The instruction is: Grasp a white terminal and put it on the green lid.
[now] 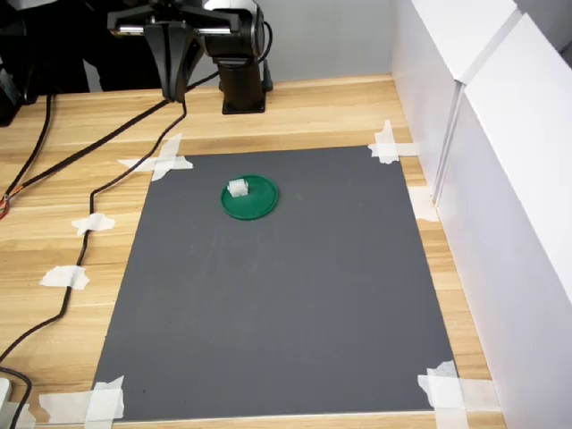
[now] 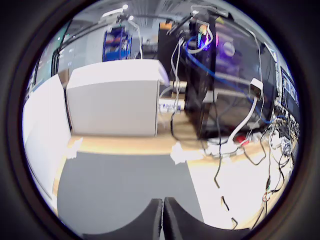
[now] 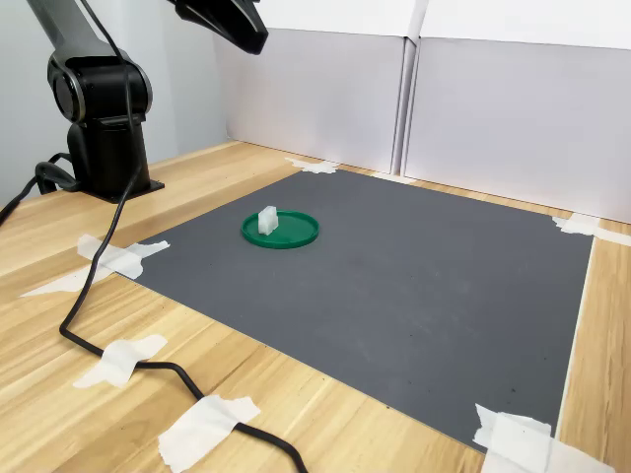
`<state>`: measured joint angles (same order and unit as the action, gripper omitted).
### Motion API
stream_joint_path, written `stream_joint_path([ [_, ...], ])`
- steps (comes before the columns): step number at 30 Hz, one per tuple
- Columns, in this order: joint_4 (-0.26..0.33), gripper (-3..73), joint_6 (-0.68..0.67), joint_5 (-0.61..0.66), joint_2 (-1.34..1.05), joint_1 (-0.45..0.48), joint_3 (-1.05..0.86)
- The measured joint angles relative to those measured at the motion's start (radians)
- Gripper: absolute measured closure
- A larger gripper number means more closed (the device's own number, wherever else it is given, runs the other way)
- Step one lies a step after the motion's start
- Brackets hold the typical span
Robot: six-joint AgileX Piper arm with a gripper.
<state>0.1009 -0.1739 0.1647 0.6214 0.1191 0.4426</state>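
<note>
- No brand, label or writing can be read in any view.
- The gripper (image 2: 163,216) hangs raised by the arm base; in the wrist view its fingers (image 2: 150,220) meet, holding nothing.
- The white terminal (image 1: 238,188) stands on the green lid (image 1: 257,204), toward its 10 o'clock rim in the first exterior view.
- The lid lies on the grey mat (image 1: 286,304).

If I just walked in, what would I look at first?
Probably the flat round dark-green plastic lid, the only bright thing on the big dark grey mat, toward the mat's far end in the first exterior view. A tiny white plastic terminal block sits on it near one edge. Then the black robot arm's gripper, raised well clear of the mat with its fingers together and nothing between them.
</note>
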Motion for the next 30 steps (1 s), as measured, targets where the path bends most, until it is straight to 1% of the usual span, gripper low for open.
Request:
stream_joint_path([
  [2,0.001,71.1,0.016,-0.1,-0.071,0.0,-0.078],
  [5,0.003,71.1,0.032,-0.195,-0.167,0.0,-0.176],
  [9,0.004,71.1,0.045,-0.238,-0.292,0.0,-0.281],
  [15,0.004,71.1,0.046,-0.224,-0.433,0.0,-0.407],
  [18,0.004,71.1,0.046,-0.165,-0.497,0.0,-0.445],
  [20,0.001,71.1,0.046,-0.127,-0.518,0.0,-0.446],
  [30,-0.008,71.1,0.046,-0.104,-0.528,0.0,-0.446],
])
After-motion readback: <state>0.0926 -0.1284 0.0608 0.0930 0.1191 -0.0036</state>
